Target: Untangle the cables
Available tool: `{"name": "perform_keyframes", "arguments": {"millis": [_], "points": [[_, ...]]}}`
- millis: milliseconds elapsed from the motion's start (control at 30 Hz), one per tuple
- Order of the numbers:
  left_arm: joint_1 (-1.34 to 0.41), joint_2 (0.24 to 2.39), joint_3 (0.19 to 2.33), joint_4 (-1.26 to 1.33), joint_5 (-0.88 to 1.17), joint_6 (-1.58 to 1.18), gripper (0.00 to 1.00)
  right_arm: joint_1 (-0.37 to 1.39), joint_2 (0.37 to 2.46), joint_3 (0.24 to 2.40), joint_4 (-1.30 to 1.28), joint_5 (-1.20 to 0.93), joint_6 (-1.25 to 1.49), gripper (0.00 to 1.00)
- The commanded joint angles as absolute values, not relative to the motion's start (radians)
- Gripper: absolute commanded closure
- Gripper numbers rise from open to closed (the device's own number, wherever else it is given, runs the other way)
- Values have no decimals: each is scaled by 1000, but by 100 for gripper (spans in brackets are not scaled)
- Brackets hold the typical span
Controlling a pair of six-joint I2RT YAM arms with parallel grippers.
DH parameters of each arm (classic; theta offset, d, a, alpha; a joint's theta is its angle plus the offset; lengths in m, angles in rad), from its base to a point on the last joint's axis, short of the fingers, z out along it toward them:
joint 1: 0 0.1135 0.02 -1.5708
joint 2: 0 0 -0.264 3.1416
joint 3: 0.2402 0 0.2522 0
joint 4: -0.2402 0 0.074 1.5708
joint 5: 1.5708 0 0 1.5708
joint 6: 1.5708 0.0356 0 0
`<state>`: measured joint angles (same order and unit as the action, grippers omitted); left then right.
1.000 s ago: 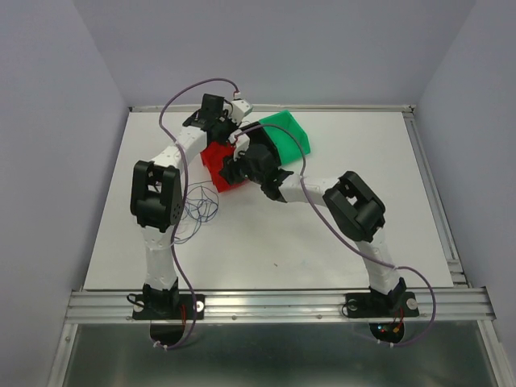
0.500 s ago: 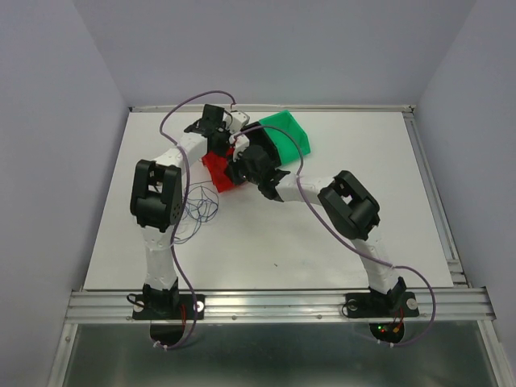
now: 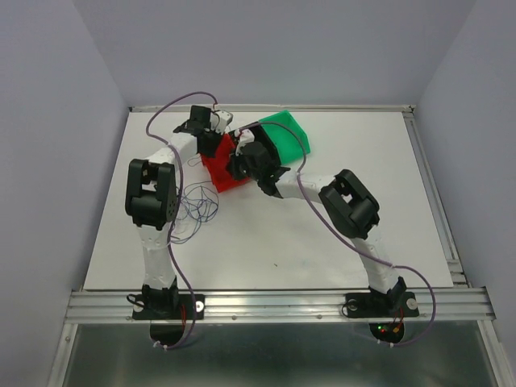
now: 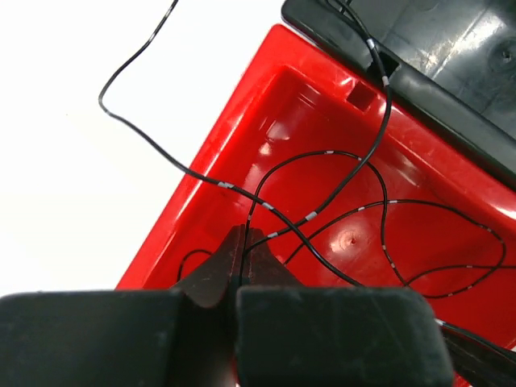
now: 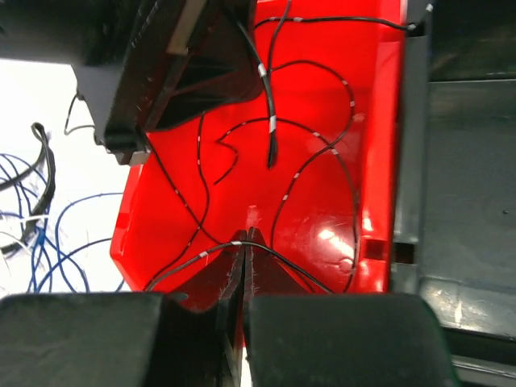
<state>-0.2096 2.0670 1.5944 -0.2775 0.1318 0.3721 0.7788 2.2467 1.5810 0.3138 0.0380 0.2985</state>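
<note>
Right fingers [image 5: 232, 270] have snapped closed in the red bin, the black cable [image 5: 270, 121] lying across them, not between them; left fingers [image 4: 232, 262] closed, hold unclear; pulling apart may tighten knots

Black white-banded cable [image 4: 310, 218], blue strands [image 3: 200, 205], red bin [image 4: 322, 105], green bin [image 3: 290, 129].

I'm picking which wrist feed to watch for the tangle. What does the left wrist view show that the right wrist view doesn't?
Only the left wrist view: the black cable trailing over the rim of the red bin onto the table. Only the right wrist view: blue cables beside the bin, and the black cable's loose end. Both: the bin with the white-banded black cable inside, plus that camera's own shut gripper, the left gripper and the right gripper, the right with the cable lying across its fingers, not between them.
</note>
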Motion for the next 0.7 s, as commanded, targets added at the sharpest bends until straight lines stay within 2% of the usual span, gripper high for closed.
{"name": "perform_keyframes", "arguments": {"millis": [0,333,533,633,667], "points": [[-219,2114,1641,-305,85,350,100,770,2243,1638,316,51,347,99],[-230,2201,1710,-339,43,348,100,767,2138,1569,316,118,348,94],[-230,2154,1675,-311,44,350,100,755,2073,1509,353,126,360,81],[-229,2146,1658,-301,57,353,100,741,2036,1494,351,143,357,70],[-230,2143,1654,-298,66,354,100,735,2036,1496,351,135,357,69]]}}
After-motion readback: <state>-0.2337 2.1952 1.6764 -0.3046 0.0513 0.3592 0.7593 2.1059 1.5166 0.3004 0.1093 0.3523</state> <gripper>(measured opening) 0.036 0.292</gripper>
